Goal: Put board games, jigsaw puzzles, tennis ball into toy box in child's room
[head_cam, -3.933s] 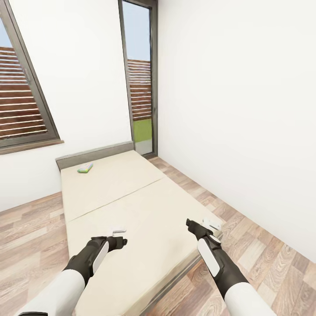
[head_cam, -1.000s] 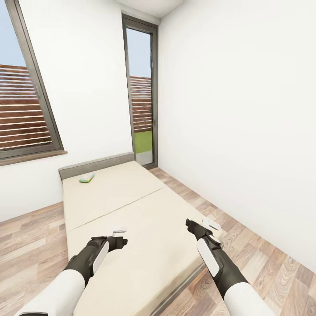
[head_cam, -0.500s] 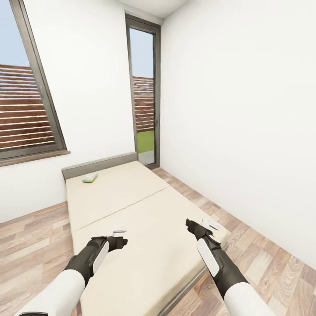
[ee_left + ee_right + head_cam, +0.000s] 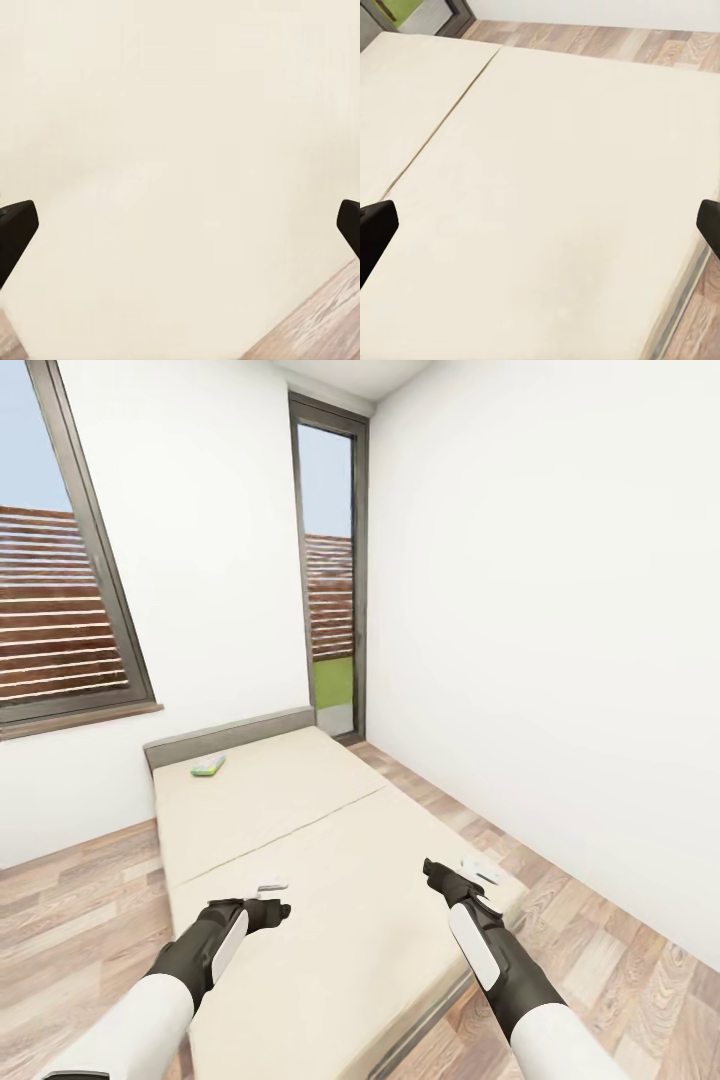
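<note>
**Backing off from the bed, both grippers empty**

Compared with the picture from about four seconds ago, your whole head view has shifted: more of the ceiling corner and the tall narrow window (image 4: 332,565) shows, and the bed (image 4: 300,860) sits a little lower and further off. That is the camera moving, not the things. Your arms keep the same pose in the view, and the game box keeps its spot on the mattress.

You have one board game (image 4: 208,765) in sight, the white-green one, lying flat near the grey headboard (image 4: 230,735), well ahead of your left gripper (image 4: 272,900) and well apart from it. No second game box can be made out on the bed.

Both grippers hover above the near end of the mattress. The left gripper is released, its two dark fingertips (image 4: 15,232) spread wide over plain beige. The right gripper (image 4: 462,880) is likewise spread, with nothing between its fingertips (image 4: 376,229); ahead of it runs the seam (image 4: 442,120) between the two mattress halves. The wood floor (image 4: 620,950) lies to its outer side.

Counted: one bed, one board game, two windows, two grippers.
</note>
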### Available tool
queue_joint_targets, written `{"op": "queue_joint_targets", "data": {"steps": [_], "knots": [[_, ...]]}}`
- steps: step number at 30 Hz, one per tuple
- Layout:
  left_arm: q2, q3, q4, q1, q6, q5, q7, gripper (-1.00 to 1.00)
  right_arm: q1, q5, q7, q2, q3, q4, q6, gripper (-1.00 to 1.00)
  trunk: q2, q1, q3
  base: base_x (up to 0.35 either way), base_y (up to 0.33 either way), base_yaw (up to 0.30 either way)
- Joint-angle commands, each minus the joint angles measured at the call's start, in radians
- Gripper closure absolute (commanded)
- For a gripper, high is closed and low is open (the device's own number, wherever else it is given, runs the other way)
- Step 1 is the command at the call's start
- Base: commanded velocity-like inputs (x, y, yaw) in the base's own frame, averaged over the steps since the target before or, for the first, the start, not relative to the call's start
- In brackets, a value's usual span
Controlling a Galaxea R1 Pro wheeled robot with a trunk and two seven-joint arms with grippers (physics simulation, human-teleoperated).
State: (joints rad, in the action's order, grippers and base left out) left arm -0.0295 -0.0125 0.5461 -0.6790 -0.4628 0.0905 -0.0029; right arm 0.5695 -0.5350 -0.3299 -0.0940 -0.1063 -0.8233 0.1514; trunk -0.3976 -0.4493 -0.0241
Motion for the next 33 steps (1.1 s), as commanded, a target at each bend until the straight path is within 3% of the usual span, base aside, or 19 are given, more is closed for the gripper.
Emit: {"op": "queue_joint_targets", "data": {"steps": [1, 16, 33], "knots": [[0.0, -0.001, 0.002, -0.001, -0.005, 0.009, 0.001, -1.0, 0.001, -0.006, -0.008, 0.0, -0.003, -0.002, 0.004, -1.0, -0.002, -0.001, -0.002, 0.0, 0.171, 0.0], [0.0, -0.001, 0.002, -0.001, -0.005, 0.009, 0.001, -1.0, 0.001, -0.006, -0.008, 0.002, -0.003, -0.002, 0.004, -1.0, -0.002, -0.001, -0.002, 0.0, 0.16, -0.05], [0.0, -0.001, 0.002, -0.001, -0.005, 0.009, 0.001, -1.0, 0.001, -0.008, -0.008, 0.003, -0.003, -0.002, 0.004, -1.0, -0.002, -0.001, -0.002, 0.0, 0.01, -0.242]]}}
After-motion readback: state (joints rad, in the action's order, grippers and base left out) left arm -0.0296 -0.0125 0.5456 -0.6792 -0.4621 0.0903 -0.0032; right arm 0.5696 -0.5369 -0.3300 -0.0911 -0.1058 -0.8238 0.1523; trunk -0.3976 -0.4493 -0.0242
